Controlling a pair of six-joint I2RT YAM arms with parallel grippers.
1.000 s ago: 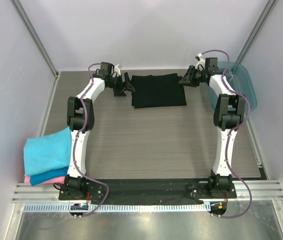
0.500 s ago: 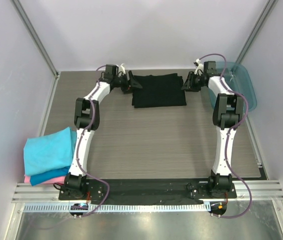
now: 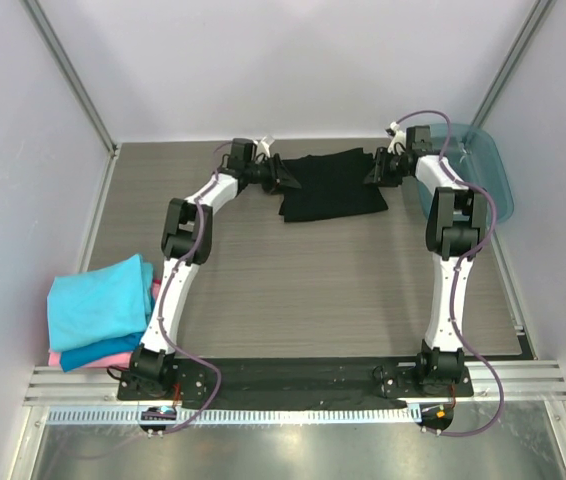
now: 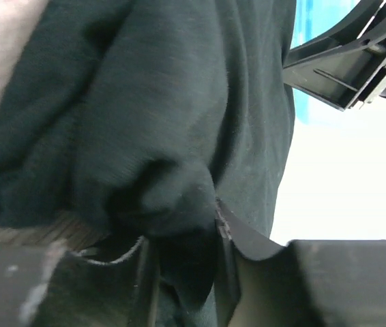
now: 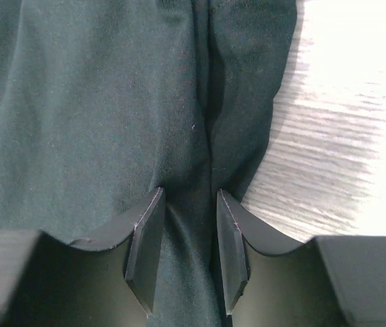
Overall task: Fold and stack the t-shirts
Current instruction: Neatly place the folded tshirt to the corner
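A black t-shirt [image 3: 335,184], folded into a rough rectangle, lies at the far middle of the table. My left gripper [image 3: 285,178] is at its left edge, jaws shut on a bunched fold of the black cloth [image 4: 152,136]. In the left wrist view the gripper [image 4: 183,235] has cloth filling the gap between its fingers. My right gripper [image 3: 375,168] is at the shirt's right edge. Its jaws [image 5: 187,208] are part open around a ridge of the same black t-shirt [image 5: 97,102]. Folded turquoise, blue and pink t-shirts [image 3: 98,308] are stacked at the near left.
A translucent teal tray [image 3: 485,165] stands at the far right, behind the right arm. The right arm's gripper body [image 4: 357,54] shows in the left wrist view. Grey walls close in the table on three sides.
My left gripper has moved right onto the black t-shirt's left edge and closed on it. That edge has been pushed right and bunched. The right gripper has kept its place.
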